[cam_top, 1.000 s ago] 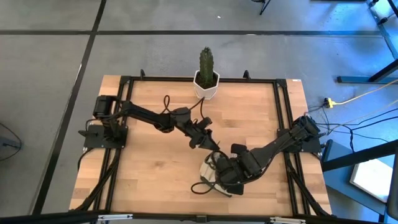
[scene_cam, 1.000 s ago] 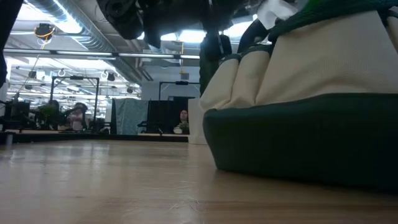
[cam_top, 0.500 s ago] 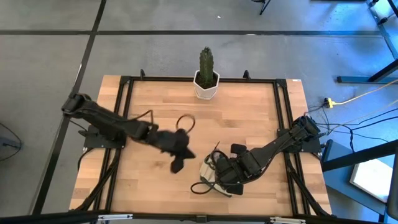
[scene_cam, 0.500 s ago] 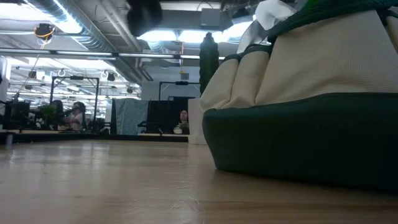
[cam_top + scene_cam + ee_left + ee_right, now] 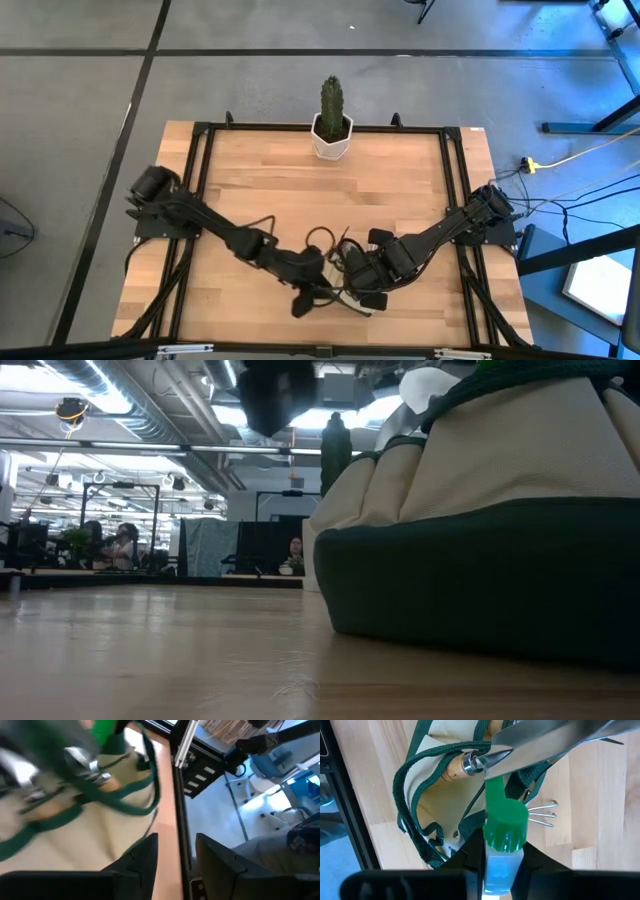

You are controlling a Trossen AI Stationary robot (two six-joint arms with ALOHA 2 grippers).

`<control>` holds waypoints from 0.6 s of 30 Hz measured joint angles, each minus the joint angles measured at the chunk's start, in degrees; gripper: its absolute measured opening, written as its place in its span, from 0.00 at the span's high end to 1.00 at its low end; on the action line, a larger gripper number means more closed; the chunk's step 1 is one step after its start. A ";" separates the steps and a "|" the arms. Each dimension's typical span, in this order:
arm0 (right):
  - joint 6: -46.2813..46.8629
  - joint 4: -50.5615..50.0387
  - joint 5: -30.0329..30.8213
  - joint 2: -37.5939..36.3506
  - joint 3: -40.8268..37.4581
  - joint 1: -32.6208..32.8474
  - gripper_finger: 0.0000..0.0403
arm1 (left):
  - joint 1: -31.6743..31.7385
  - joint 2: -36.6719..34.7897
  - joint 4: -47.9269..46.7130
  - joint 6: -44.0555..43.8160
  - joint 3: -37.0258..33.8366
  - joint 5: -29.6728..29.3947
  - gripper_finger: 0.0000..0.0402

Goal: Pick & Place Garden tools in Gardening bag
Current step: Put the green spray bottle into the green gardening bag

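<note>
The gardening bag (image 5: 445, 805), tan with green strap handles, stands on the table near its front edge (image 5: 338, 288); it also fills the right of the low view (image 5: 480, 540). A wooden-handled trowel (image 5: 470, 762) lies across its open top, and silver fork tines (image 5: 542, 815) stick out beside it. My right gripper (image 5: 497, 860) hovers over the bag, pointing down, shut on the translucent green spray bottle (image 5: 504, 830). My left gripper (image 5: 175, 857) stands open at the bag's left end (image 5: 300, 303), nothing between its fingers. My right gripper pinches the spray bottle's clear body (image 5: 496, 865), just behind the green cap, between its two fingers. The fingers point down from above and lie along the bottle. The bottle is clear of the bag, its green head (image 5: 495, 795) pointing down at the opening.
A green cactus in a white pot (image 5: 331, 125) stands at the middle of the table's far edge. The wooden top left of the bag and toward the far side is bare. Black rails (image 5: 200, 200) run along the table's sides.
My left gripper has swung from the table's middle, beside the bag's far side, toward the near edge and now sits at the bag's left end, having turned on the way. The bag's left end has shifted slightly in the low view.
</note>
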 joint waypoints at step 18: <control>-0.26 0.11 1.28 1.51 0.17 0.66 0.87 | 2.39 4.58 -5.62 -13.84 4.32 -5.75 0.71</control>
